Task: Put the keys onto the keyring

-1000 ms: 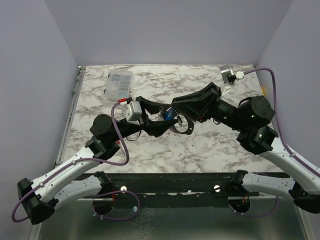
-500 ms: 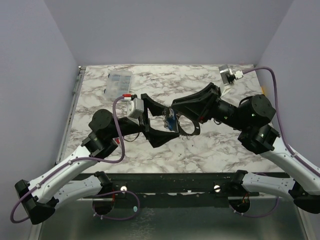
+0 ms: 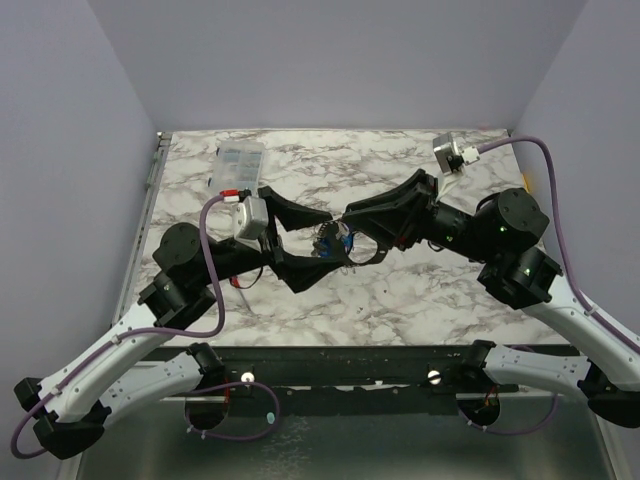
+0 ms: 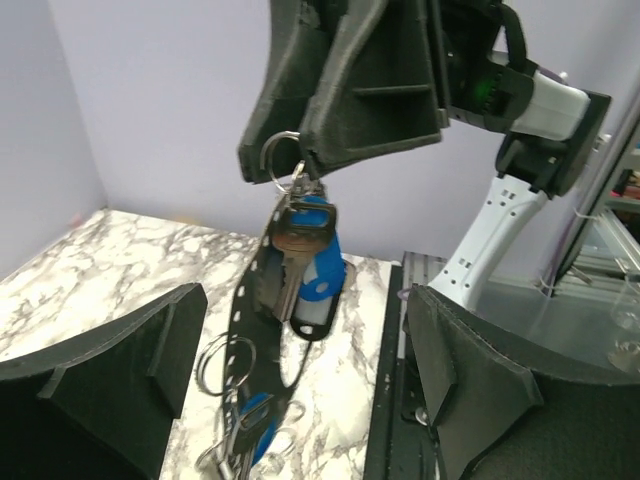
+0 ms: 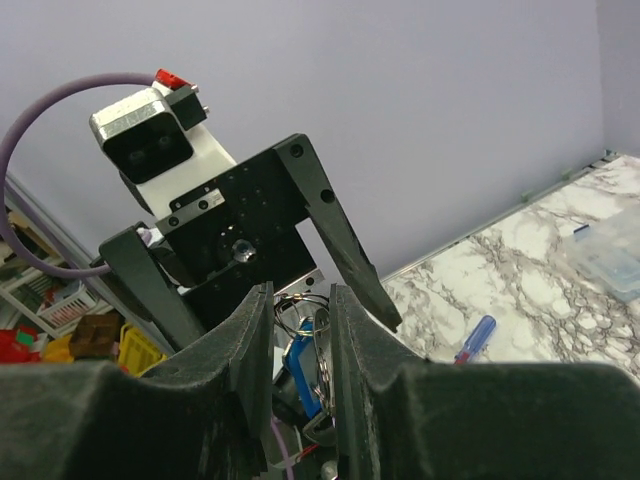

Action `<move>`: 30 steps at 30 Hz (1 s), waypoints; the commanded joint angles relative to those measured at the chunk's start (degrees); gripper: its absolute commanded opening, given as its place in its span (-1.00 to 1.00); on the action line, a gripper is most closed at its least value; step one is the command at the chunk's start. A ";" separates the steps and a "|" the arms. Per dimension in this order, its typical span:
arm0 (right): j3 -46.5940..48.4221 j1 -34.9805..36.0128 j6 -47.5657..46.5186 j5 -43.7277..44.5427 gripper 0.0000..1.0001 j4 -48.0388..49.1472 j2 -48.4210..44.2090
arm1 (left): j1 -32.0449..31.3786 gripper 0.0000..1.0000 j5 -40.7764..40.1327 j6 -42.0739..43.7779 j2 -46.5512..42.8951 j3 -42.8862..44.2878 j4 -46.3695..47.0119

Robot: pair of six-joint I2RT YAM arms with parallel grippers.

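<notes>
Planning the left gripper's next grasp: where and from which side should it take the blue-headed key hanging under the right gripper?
Probably its flat blue head, pinched across the broad faces, coming level from the left gripper's side: the right gripper blocks above, other keys dangle below.

A clear plastic compartment box (image 3: 238, 167) sits at eleven o'clock on the grey-veined marble tabletop (image 3: 420, 300); a small blue-handled screwdriver (image 5: 471, 340) lies around eight.
</notes>
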 commanded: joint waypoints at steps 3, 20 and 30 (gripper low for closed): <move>1.70 0.13 -1.05 -2.64 -0.99 0.40 -0.48 | 0.10 0.72 -5.67 -1.25 1.86 2.29 2.00; 0.89 0.13 -1.54 -8.11 -0.99 1.96 0.38 | 0.03 0.36 -2.66 -5.32 4.87 3.13 8.00; 0.07 0.13 1.45 -10.15 -0.99 4.42 -0.10 | 0.03 -1.00 -4.26 -5.11 6.56 1.06 11.10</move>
